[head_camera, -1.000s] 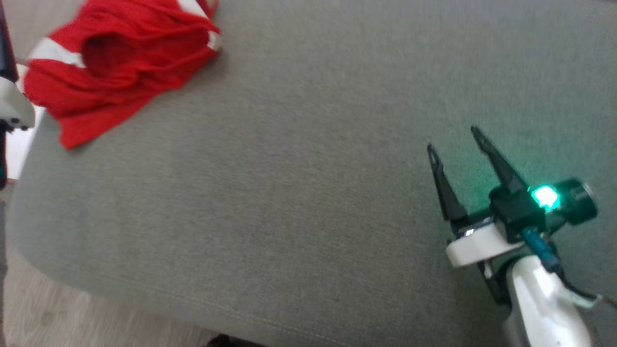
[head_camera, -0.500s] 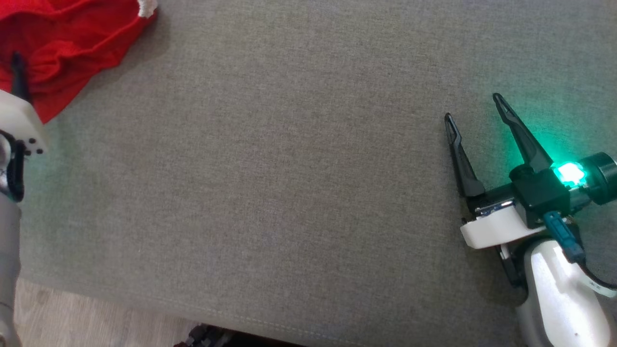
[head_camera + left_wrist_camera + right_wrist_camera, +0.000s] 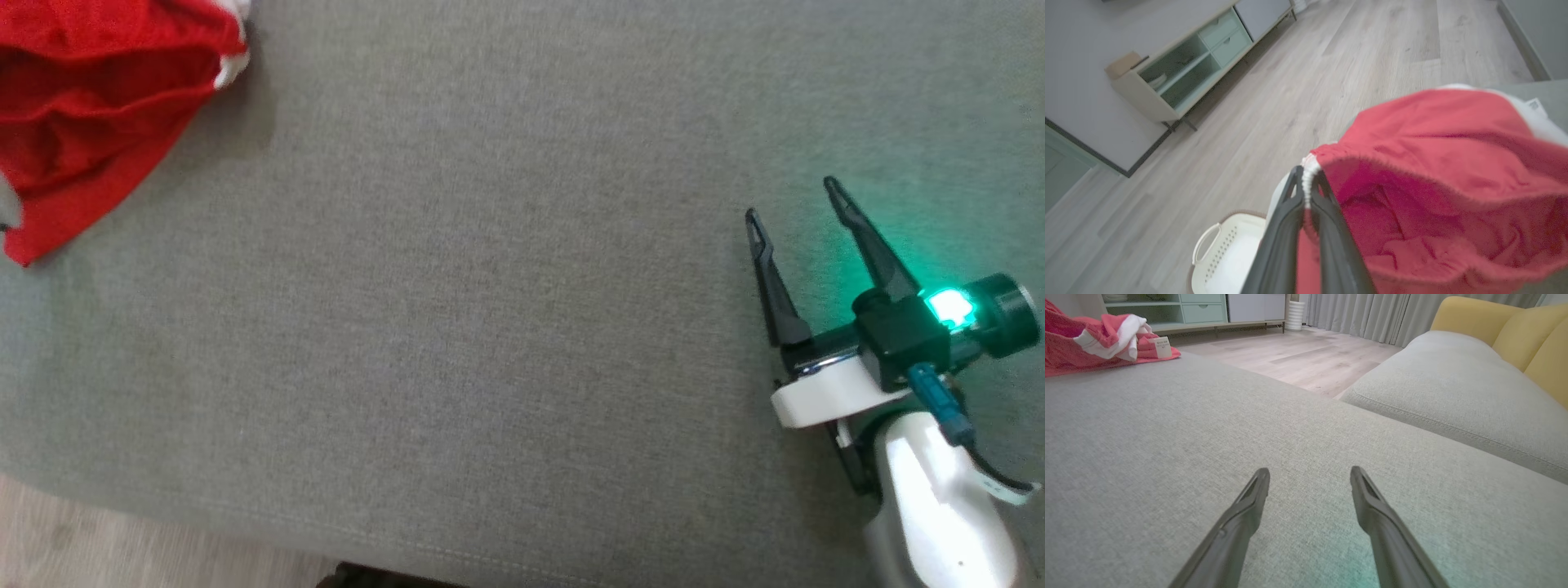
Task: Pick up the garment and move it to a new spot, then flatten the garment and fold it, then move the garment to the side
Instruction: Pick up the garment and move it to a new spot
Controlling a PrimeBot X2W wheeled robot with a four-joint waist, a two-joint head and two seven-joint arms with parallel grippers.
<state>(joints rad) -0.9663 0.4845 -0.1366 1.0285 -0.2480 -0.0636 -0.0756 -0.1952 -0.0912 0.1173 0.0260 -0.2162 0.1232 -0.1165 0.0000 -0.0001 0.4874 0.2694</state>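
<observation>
Grey cushion (image 3: pixel 490 327); left end effector (image 3: pixel 1308 176) pinches the red garment (image 3: pixel 1433 134)

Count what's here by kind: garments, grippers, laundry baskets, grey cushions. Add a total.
Garments: 1 (red garment)
Grippers: 2 (left gripper, shut on the garment's edge; right gripper, open)
Laundry baskets: 1 (white laundry basket)
Grey cushions: 2 (near grey cushion, far grey cushion)
Total: 6

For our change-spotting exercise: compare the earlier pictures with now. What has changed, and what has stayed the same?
The left hand closed on the white-trimmed edge of the crumpled red fabric garment, taking hold. The right hand stayed open above the grey fabric cushion.
</observation>
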